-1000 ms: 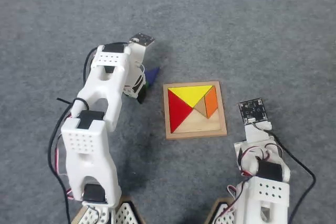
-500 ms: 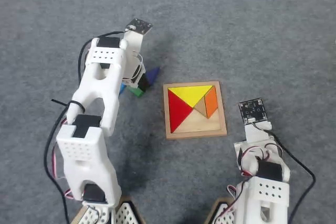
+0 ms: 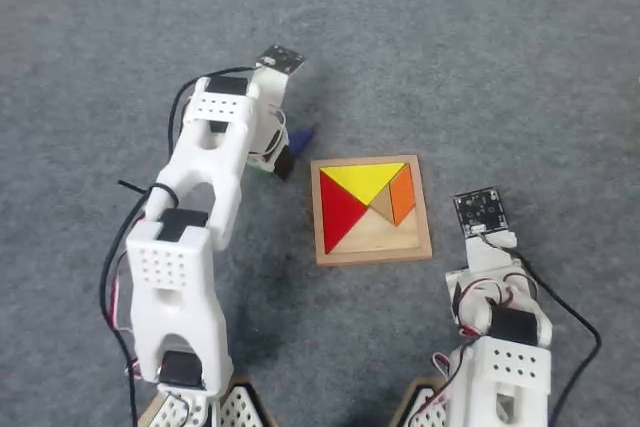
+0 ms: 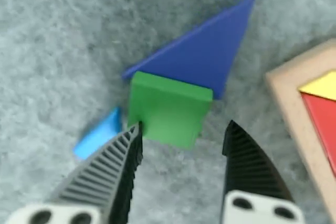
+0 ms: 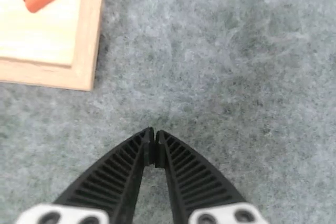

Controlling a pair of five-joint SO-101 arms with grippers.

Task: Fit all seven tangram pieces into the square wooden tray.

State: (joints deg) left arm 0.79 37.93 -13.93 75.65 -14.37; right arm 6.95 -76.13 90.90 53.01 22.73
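The left hand (image 4: 184, 127) hangs over the grey felt desk (image 3: 520, 87) with its fingers spread wide, holding nothing. The green square (image 4: 168, 108) lies just ahead of its fingertips, between them; I cannot tell whether one fingertip touches the square's near corner. The dark blue triangle (image 4: 202, 51) lies beyond the square, against its far edge. A light blue piece (image 4: 97, 135) lies just outside one finger. The square wooden tray (image 3: 421, 207) lies on the other finger's side, near these pieces but apart from them. It holds a yellow triangle (image 3: 362, 182), a red triangle (image 3: 338, 212), an orange piece (image 3: 402, 194) and a small tan triangle (image 3: 380, 209). The right hand (image 5: 155, 140) is pinched closed and empty over bare felt. A corner of the tray lies ahead of it, well clear of its tips.
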